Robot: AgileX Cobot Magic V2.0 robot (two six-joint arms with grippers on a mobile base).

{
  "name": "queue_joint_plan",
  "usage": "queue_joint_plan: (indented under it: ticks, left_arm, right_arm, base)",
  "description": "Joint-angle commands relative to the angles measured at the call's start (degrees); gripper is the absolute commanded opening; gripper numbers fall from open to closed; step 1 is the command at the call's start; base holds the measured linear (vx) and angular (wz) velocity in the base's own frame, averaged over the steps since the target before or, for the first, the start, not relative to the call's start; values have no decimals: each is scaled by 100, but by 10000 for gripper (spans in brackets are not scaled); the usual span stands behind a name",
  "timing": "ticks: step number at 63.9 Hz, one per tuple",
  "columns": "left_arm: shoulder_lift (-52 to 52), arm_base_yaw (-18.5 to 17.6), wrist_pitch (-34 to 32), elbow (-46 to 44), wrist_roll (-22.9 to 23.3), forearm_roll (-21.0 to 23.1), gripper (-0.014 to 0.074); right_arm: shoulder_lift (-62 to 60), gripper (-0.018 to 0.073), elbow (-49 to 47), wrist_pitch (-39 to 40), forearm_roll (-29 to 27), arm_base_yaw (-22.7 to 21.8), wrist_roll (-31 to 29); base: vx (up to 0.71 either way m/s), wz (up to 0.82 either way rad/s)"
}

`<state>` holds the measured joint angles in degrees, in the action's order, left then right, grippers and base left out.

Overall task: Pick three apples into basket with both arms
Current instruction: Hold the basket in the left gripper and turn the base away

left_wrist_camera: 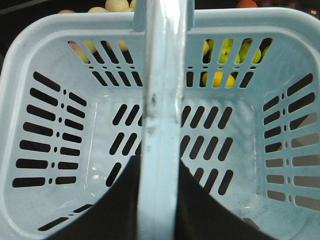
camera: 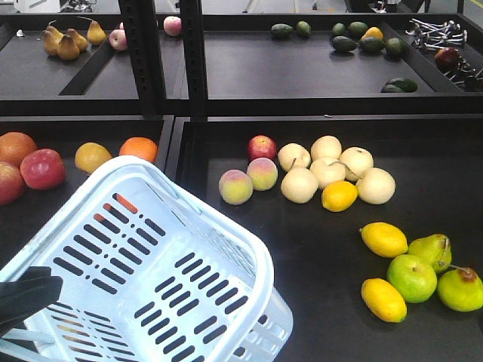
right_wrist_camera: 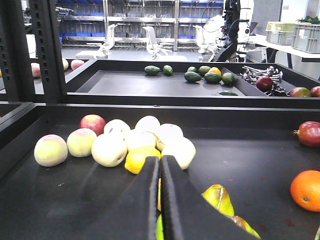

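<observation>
The right pincer has its fingers pressed together with nothing between them. It hangs low over the dark surface, with a pear just beside its tip. The left pincer is clamped on the basket handle, one dark finger on each side of the bar. It holds the basket tilted at the lower left of the front view, with nothing inside.

One dark red apple sits at the upper left of the pale fruit cluster, just beside a peach. More dark red fruit lies in the far tray at the upper right, but it is too small to tell whether it is apple.

The work looks to be at its start, with the reach for the first apple not yet begun. For the next move, the right fingers need to part and travel toward the upper left of their own view. They then need to straddle the apple without knocking its neighbours, while the left arm brings the basket's mouth close enough to drop the apple in.
</observation>
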<state>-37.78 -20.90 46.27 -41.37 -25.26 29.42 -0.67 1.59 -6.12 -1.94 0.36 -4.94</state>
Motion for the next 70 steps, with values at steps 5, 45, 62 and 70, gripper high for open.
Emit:
queue_joint_plan:
  ticks: [5, 45, 62, 70]
  left_arm:
    - [10, -12, -498, -184, 70, 277, -8]
    - [4, -12, -498, -184, 70, 277, -6]
    - [4, -12, -498, -184, 70, 277, -6]
    - [4, -12, -498, -184, 70, 277, -6]
  right_arm:
    - [-77, -6, 83, 398, 28, -36, 3]
    - [-77, -6, 83, 398, 28, -36, 3]
    - [-77, -6, 83, 398, 28, -36, 3]
    - [-77, -6, 83, 398, 28, -36, 3]
  base:
    - [-2, 5]
    - [-7, 14]
    - [-7, 28]
    - [-9, 34]
